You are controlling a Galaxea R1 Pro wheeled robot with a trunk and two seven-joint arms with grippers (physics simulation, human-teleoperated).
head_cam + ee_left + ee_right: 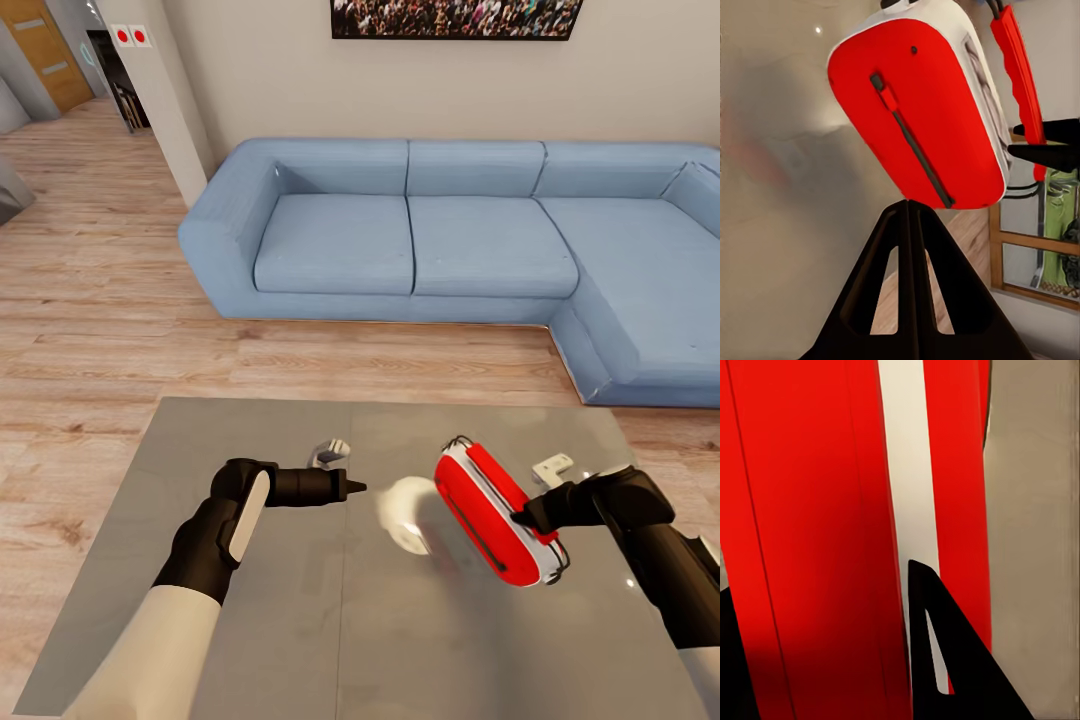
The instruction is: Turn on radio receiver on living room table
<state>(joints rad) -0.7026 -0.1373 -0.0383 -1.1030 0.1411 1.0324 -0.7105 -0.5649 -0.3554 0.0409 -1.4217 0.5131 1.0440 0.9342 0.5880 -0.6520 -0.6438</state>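
The radio receiver [497,512] is off the table [200,450] — the right gripper [528,518] pinches it by its red handle and holds it tilted in the air above the right half of the glossy grey top, its red face turned toward the other arm. In the right wrist view the red handle runs between the dark fingers [945,660], so the grasp looks firm. The left gripper [352,488] is pressed together into a single point, aimed at the radio with a clear gap between them; seen from the left wrist, the closed fingertips [909,217] sit just below the red face, near the end of a dark slot with a small red slider [889,97]. My judgement: the finding and the lifting are done, and what is left is the switching itself — a push of that pointed tip against the control. Nothing visible tells me the radio is on yet. Counted: one radio, one table, one light blue sofa [450,240] beyond it, one framed crowd photo [455,18] on the wall, two grippers.
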